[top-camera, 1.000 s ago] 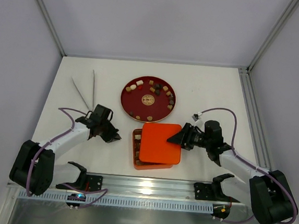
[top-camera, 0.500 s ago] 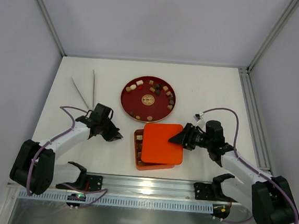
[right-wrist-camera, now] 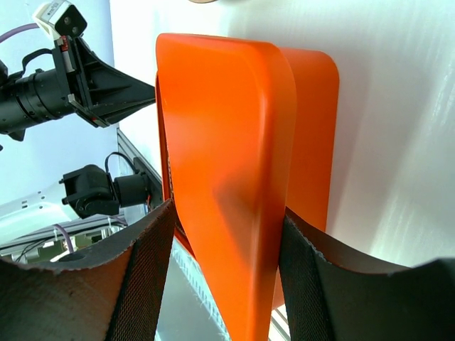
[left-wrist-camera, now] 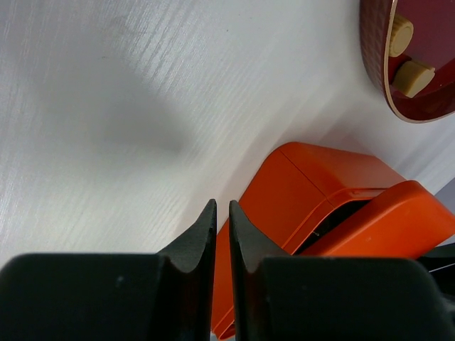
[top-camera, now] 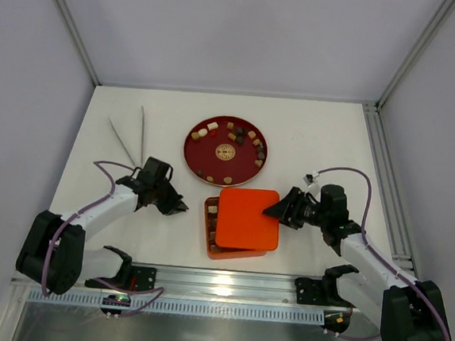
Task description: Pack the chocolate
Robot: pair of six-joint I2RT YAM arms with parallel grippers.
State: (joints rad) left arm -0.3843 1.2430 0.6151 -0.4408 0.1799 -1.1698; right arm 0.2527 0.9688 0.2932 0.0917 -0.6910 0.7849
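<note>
The chocolate pieces (top-camera: 231, 131), dark brown, light brown and cream, lie scattered on a round red plate (top-camera: 200, 146). A few more sit in the uncovered left column of the orange gridded box (top-camera: 210, 217). My right gripper (top-camera: 276, 211) is part open around the right edge of the flat orange lid (top-camera: 246, 218), which lies over the box. In the right wrist view the lid (right-wrist-camera: 227, 142) sits between both fingers (right-wrist-camera: 142, 270). My left gripper (top-camera: 179, 208) is shut and empty, just left of the box. Its closed tips (left-wrist-camera: 220, 213) point at the box (left-wrist-camera: 298, 181).
Two thin metal sticks (top-camera: 132, 134) lie at the back left of the white table. The plate's rim (left-wrist-camera: 387, 85) with two cream pieces (left-wrist-camera: 412, 77) shows in the left wrist view. A metal rail (top-camera: 226, 280) runs along the near edge.
My right gripper has moved slightly to the right along the lid, which still covers the box as before. The left arm has barely moved.
</note>
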